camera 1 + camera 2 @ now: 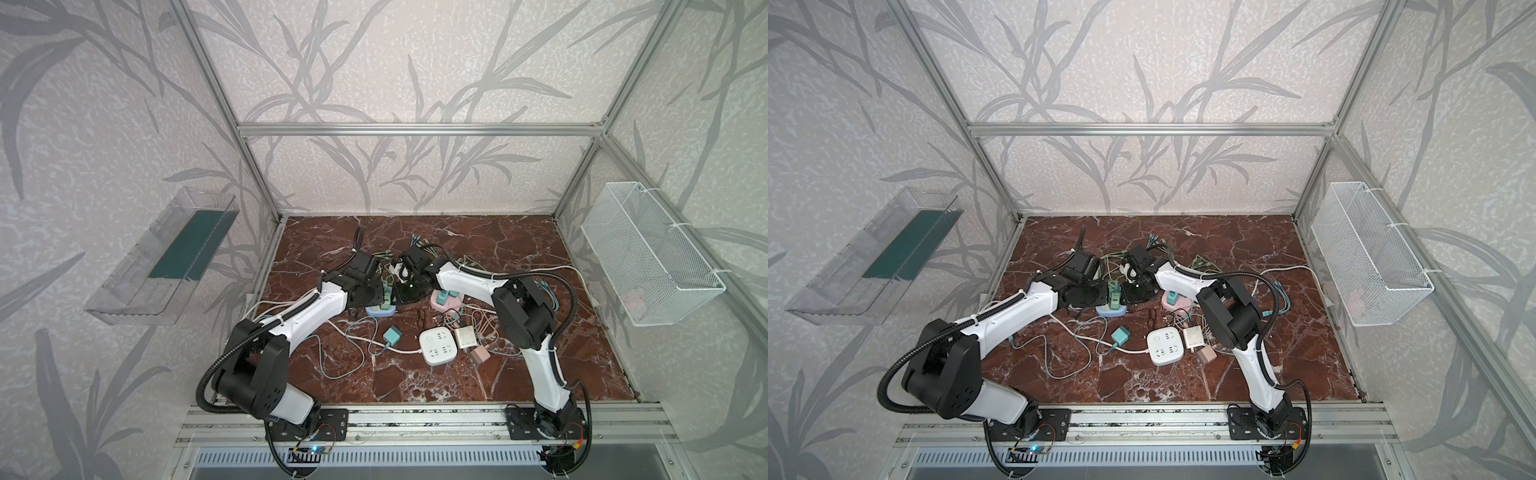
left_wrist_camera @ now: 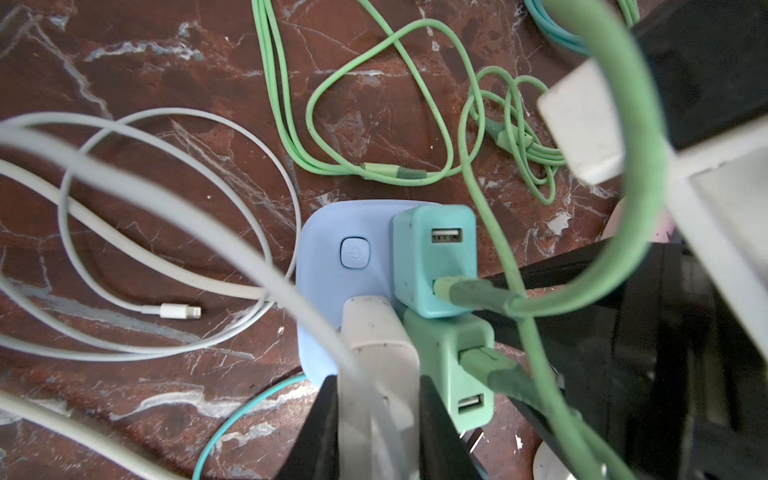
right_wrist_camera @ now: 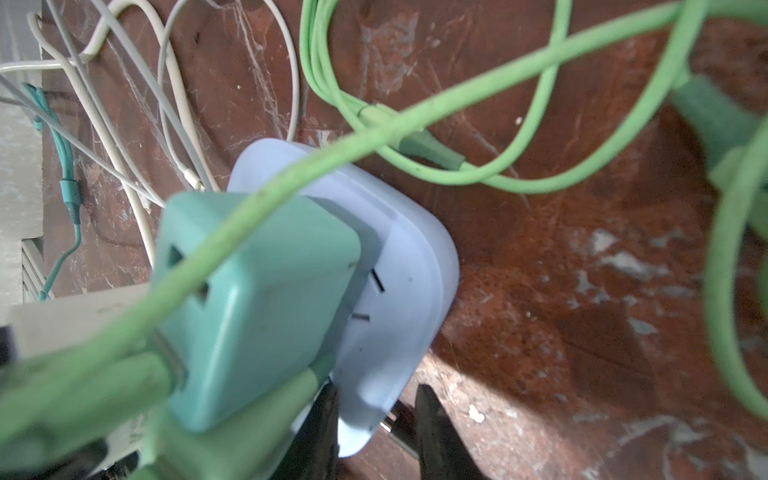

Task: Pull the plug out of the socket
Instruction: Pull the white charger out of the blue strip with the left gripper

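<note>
The blue socket (image 2: 320, 266) lies mid-tabletop, toward the back edge. The left gripper (image 2: 376, 419) is clamped on the white plug (image 2: 374, 340) seated in it; the right gripper (image 3: 376, 419) is pinched on the socket's edge. Pull the plug straight out, right gripper pressing the socket down, clear of the green plugs (image 2: 434, 257).

Hardly anything we can read here: one sign, no words.

We make out a single sign, the power symbol, a circle with a short stroke, on the square button (image 2: 355, 254) set in the top of the pale blue socket block (image 2: 328, 232), seen in the left wrist view. We find no brand, word or number that we can read on the plugs, the cables or the white socket block (image 1: 437, 346) in either top view; any marks there are too small for us.
</note>
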You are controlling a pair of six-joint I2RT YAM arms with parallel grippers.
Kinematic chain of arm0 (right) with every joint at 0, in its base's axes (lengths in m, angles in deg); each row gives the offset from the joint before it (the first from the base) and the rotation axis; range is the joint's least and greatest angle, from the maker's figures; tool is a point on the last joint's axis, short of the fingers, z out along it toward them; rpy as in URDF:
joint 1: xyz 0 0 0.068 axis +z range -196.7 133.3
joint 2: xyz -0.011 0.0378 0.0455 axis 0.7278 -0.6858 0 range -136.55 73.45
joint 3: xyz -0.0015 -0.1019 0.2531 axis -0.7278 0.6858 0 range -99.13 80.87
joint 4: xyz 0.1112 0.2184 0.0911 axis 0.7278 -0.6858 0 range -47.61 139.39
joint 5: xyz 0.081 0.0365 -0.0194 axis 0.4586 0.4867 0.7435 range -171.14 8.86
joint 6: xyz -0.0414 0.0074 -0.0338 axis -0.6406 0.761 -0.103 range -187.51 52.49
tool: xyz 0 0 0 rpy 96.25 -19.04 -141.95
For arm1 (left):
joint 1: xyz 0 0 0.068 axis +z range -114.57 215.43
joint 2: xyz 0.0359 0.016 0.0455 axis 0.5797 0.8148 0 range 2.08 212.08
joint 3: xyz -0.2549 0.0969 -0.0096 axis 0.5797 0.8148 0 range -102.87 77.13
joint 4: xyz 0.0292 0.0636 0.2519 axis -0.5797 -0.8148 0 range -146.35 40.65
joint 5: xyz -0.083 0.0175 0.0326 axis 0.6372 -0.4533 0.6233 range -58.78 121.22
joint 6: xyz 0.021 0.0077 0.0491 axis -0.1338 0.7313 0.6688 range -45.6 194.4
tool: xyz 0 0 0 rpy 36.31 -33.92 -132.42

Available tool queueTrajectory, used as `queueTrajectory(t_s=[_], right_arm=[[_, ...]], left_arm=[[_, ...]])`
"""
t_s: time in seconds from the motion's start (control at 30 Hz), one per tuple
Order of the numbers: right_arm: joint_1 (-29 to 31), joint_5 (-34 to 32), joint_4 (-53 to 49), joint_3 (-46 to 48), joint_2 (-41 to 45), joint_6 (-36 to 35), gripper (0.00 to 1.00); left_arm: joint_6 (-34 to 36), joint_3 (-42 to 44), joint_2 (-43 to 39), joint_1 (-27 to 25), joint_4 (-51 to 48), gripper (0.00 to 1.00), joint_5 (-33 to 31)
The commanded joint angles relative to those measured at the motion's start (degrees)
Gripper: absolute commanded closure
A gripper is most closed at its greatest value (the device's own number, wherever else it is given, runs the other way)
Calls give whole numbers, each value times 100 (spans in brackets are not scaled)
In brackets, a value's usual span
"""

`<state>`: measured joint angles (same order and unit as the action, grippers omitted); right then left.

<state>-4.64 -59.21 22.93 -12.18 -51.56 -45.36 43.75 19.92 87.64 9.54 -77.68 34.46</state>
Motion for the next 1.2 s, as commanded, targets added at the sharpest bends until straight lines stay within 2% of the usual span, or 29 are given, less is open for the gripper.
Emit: queueTrajectory(t_s=[0.0, 0.37, 0.57, 0.73, 1.0, 1.17], right_arm=[[30, -277, -551, -69, -205, -219, 68], [30, -232, -742, -188, -354, -317, 64], [48, -403, -824, -294, -428, -317, 64], [56, -435, -848, -292, -471, -301, 60], [126, -516, -893, -257, -555, -361, 64], [127, -568, -873, -177, -535, -343, 63]], left_arm=[[-111, -352, -35, -35, 145, 83, 80], [-6, -475, 136, -150, 45, 83, -39], [-66, -331, 134, -179, 454, 84, 210], [-101, -343, 219, -182, 571, 84, 344], [-3, -387, 54, -188, 455, 84, 150], [38, -341, 47, -184, 427, 84, 60]])
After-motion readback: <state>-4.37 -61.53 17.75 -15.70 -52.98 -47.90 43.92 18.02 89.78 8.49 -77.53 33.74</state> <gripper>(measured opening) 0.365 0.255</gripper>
